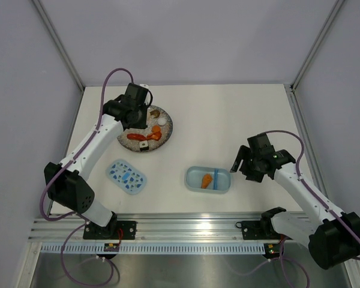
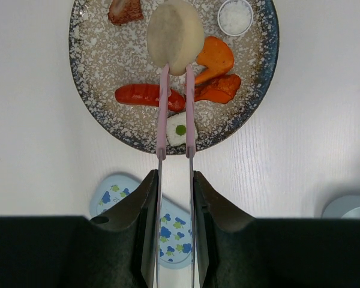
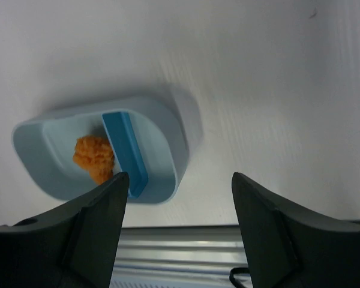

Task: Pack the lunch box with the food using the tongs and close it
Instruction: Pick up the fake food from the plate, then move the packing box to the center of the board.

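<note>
My left gripper (image 2: 175, 175) (image 1: 134, 110) is shut on the pink-white tongs (image 2: 162, 114), which reach out over the grey speckled plate (image 2: 96, 60) (image 1: 168, 133). The tong tips pinch a round beige food piece (image 2: 175, 35) that looks raised above the plate. On the plate lie a red sausage (image 2: 145, 94), orange pieces (image 2: 217, 57), a white piece with a green dot (image 2: 179, 131) and a brown piece (image 2: 125, 10). The lunch box (image 1: 223, 181) (image 3: 186, 129) holds one orange piece (image 3: 93, 157) left of its blue divider (image 3: 125, 150). My right gripper (image 3: 177, 180) (image 1: 240, 162) hangs open and empty at the box's right end.
The flecked light-blue lid (image 1: 126, 176) (image 2: 111, 193) lies flat on the table between the plate and the left arm's base. A small white cup (image 2: 235, 16) sits on the plate's right side. A metal rail (image 1: 186, 227) runs along the near table edge.
</note>
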### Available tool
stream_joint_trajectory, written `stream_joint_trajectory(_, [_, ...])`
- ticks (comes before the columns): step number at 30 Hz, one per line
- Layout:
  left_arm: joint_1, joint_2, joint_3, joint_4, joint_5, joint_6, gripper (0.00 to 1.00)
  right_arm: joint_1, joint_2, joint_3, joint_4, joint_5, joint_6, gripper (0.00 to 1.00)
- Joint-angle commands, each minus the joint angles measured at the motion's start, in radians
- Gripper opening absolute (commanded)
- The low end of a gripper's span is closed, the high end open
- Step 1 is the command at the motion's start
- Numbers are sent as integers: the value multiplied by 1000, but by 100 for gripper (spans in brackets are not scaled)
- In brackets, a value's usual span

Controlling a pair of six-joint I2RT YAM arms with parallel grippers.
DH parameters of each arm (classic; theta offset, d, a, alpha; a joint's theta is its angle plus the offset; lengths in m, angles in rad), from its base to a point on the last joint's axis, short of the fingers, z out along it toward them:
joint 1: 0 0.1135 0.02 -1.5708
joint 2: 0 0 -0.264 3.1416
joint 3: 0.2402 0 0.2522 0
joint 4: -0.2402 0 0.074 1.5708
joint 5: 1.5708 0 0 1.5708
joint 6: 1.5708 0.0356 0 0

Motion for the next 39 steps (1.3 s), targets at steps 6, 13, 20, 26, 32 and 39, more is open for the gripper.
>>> stream_joint_trajectory(6, [-2, -48, 79, -11, 29, 12, 18, 278, -78, -16, -80, 0, 200, 77])
stream_joint_trajectory(13, [-1, -53, 103, -21, 10, 23, 19, 534, -46, -10, -181, 81, 355, 79])
stream_joint_trajectory(20, [-1, -45, 125, -21, 8, 30, 19, 633, 157, -57, -45, 81, 410, 80])
stream_joint_trajectory(26, [-1, -42, 120, -28, -1, 41, 19, 598, 382, 73, -48, 236, 329, 80])
stream_joint_trajectory(32, [-1, -39, 102, -21, -6, 49, 19, 430, 476, 176, 12, 287, 165, 79])
stream_joint_trajectory(39, [-1, -39, 106, -21, 2, 49, 19, 245, 534, 366, 64, 340, -28, 80])
